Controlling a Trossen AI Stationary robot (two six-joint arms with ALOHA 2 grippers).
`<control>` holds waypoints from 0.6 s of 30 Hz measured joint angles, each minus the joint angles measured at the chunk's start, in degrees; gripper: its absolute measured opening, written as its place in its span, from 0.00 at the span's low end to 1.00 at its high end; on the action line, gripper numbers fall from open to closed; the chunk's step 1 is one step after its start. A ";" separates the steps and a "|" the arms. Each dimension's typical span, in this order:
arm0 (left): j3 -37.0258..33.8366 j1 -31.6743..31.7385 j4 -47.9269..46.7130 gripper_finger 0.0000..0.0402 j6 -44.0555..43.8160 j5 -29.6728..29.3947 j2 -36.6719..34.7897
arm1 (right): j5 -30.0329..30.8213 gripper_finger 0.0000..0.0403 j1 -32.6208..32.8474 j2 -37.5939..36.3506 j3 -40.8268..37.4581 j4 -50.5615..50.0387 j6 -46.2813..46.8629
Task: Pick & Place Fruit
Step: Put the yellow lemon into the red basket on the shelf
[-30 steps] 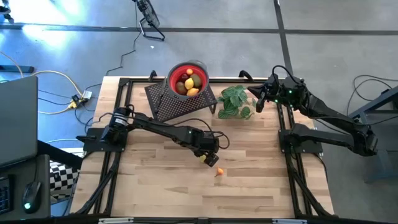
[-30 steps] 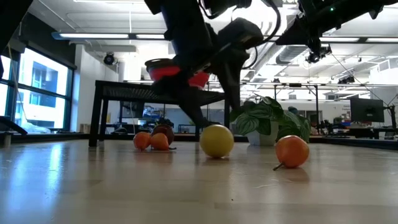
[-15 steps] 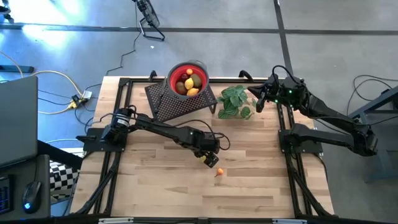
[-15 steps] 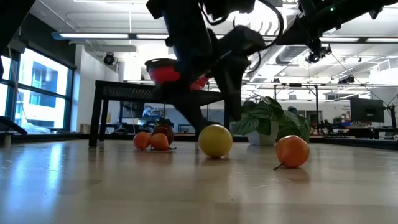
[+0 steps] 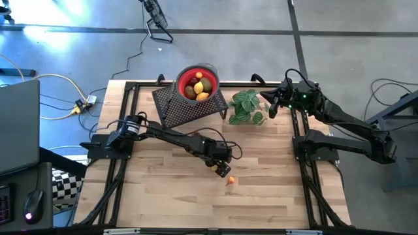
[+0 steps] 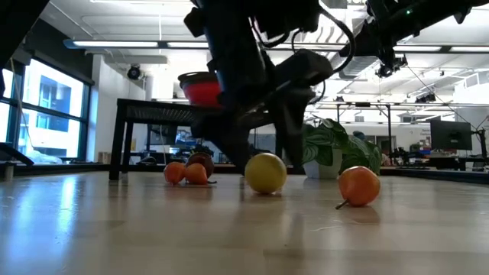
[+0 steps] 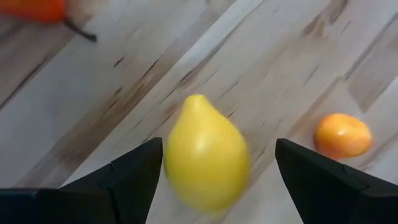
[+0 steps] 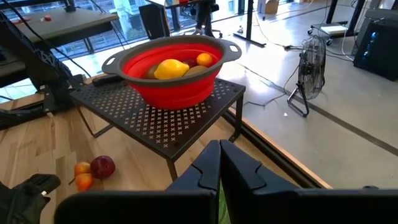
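Spread wide, the jaws of the left gripper [image 7: 211, 171] stand on either side of a yellow lemon [image 7: 206, 152] that lies on the wooden table [image 5: 261, 196], with bare gaps showing between the fruit and each finger. Two small orange fruits lie near it on the boards, one [image 7: 342, 135] just beyond a finger and another [image 6: 359, 186] with a short stem. In front of the black mesh stand [image 8: 168, 124] sit three more pieces: two little orange ones [image 8: 81, 175] and a dark red one [image 8: 102, 166]. On the stand, a red bowl [image 8: 180, 81] holds a lemon [image 8: 170, 68], an orange ball and brownish pieces. No writing or labels can be read anywhere. Over by a leafy plant [image 5: 247, 106], the right gripper [image 8: 219, 171] hangs above the table's far edge, its jaws pressed together on nothing.
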 joint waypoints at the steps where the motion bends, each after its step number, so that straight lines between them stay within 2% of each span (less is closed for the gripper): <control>1: 0.01 0.00 -0.27 0.76 -0.01 -0.01 0.02 | 0.01 0.01 0.00 0.00 -0.01 0.00 0.00; 18: 0.01 0.00 -0.63 0.75 -0.01 -0.03 0.23 | 0.02 0.01 0.00 0.00 -0.02 -0.07 -0.09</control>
